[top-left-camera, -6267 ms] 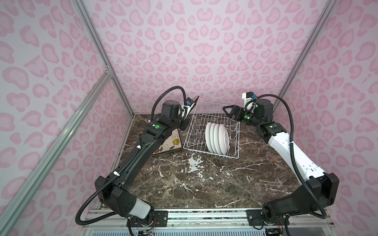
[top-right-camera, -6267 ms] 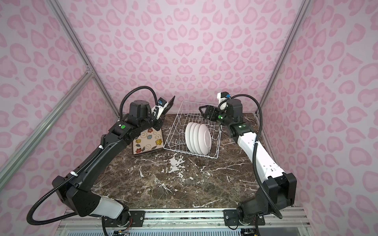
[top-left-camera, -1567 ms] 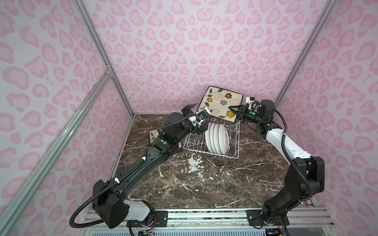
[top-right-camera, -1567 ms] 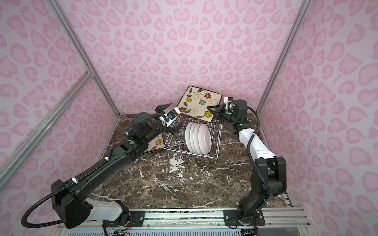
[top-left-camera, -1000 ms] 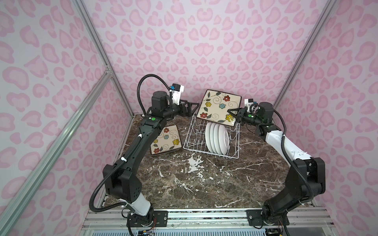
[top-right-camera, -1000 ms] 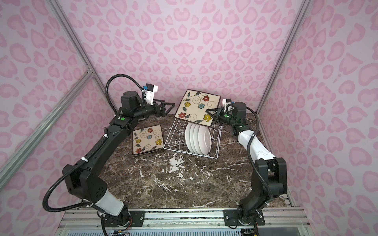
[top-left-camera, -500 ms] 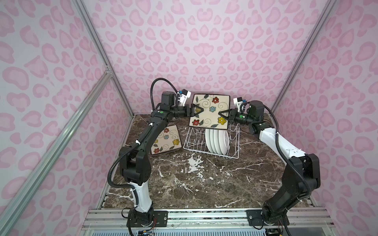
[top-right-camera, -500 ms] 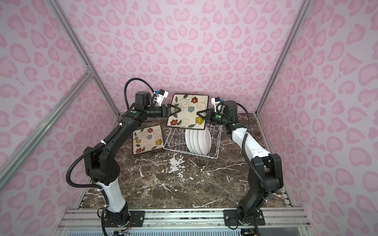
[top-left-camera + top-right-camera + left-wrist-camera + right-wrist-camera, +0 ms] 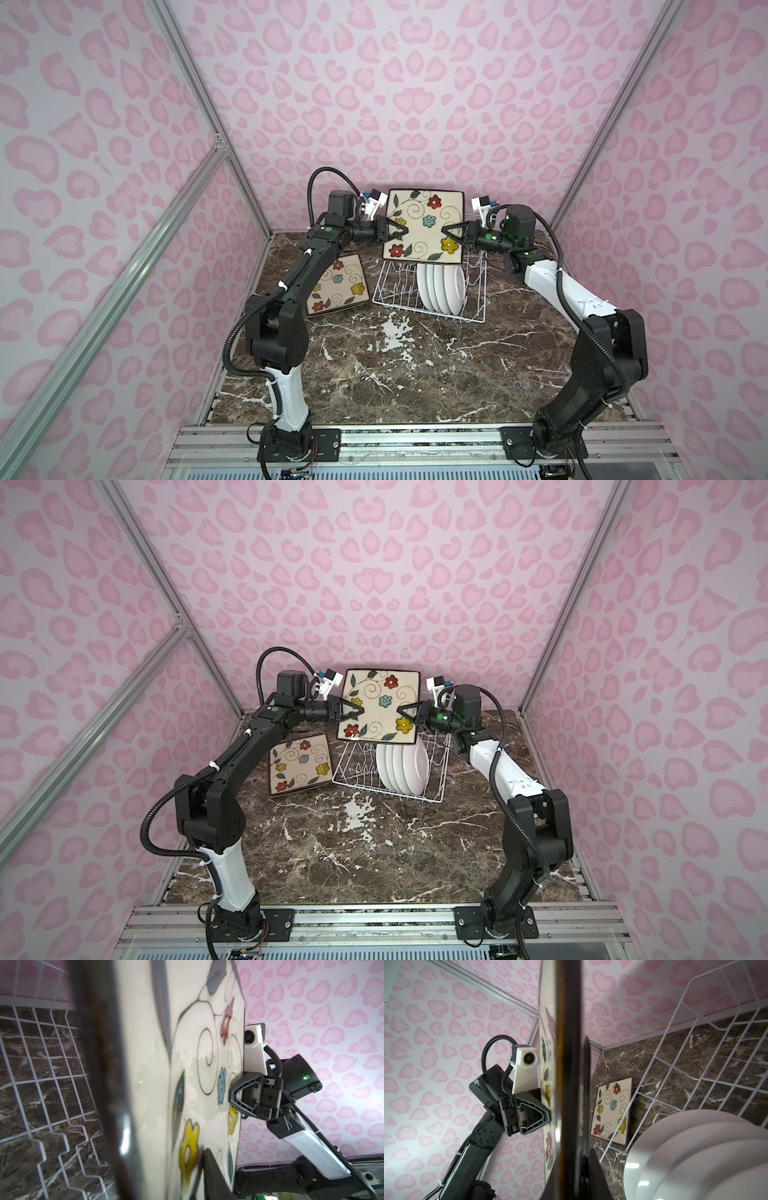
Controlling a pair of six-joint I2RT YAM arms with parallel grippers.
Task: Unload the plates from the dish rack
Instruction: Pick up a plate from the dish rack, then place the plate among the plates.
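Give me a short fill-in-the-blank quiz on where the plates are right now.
1. The left gripper and right gripper both clamp the raised plate, holding it ___ the rack.
2. The other square plate lies face ___ on the table.
3. The round plates stand on edge inside the ___.
Answers: above; up; rack.

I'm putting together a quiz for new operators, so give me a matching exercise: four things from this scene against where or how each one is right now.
1 far square plate
2 near square plate
3 round plates
4 dish rack

a on edge between the tines
b face up beside the rack
c lifted, gripped at both side edges
d white wire, on the marble table

Pairs: 1-c, 2-b, 3-a, 4-d
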